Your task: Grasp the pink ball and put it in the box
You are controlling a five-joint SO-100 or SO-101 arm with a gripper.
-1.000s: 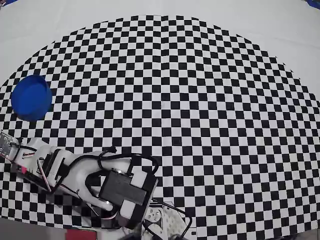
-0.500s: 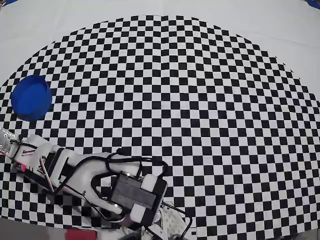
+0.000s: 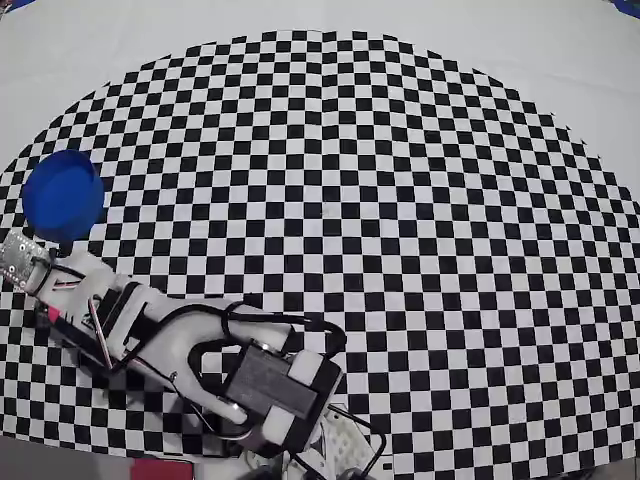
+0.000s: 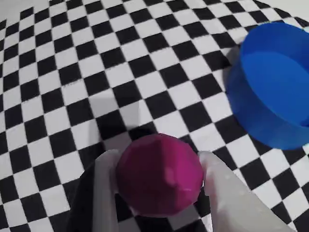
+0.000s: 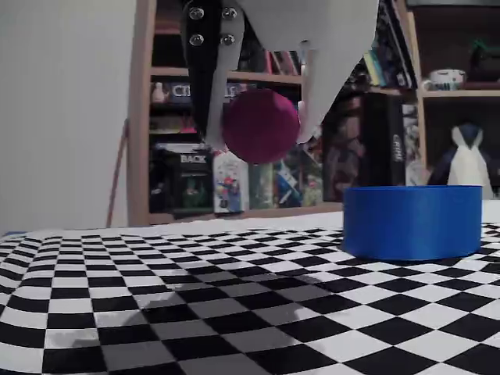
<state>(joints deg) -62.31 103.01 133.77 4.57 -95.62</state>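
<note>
The pink ball (image 4: 159, 174) is a magenta sphere held between my gripper's (image 4: 158, 162) two white fingers, one on each side of it. In the fixed view the ball (image 5: 260, 125) hangs well above the checkered mat with the gripper (image 5: 262, 141) shut on it. The box (image 5: 412, 221), a round blue container, stands on the mat to the right of the ball, apart from it. It fills the upper right of the wrist view (image 4: 270, 87). In the overhead view the box (image 3: 62, 195) sits at the far left, the gripper (image 3: 18, 262) lies just below it, and the ball is hidden.
The checkered mat (image 3: 400, 200) covers most of the white table. My arm and its cables (image 3: 230, 360) lie across the mat's lower left in the overhead view. A bookshelf (image 5: 273, 78) and a penguin figure (image 5: 469, 160) stand behind the table.
In the overhead view the gripper end has moved up the picture, closer to the blue box. The arm's elbow has shifted slightly right.
</note>
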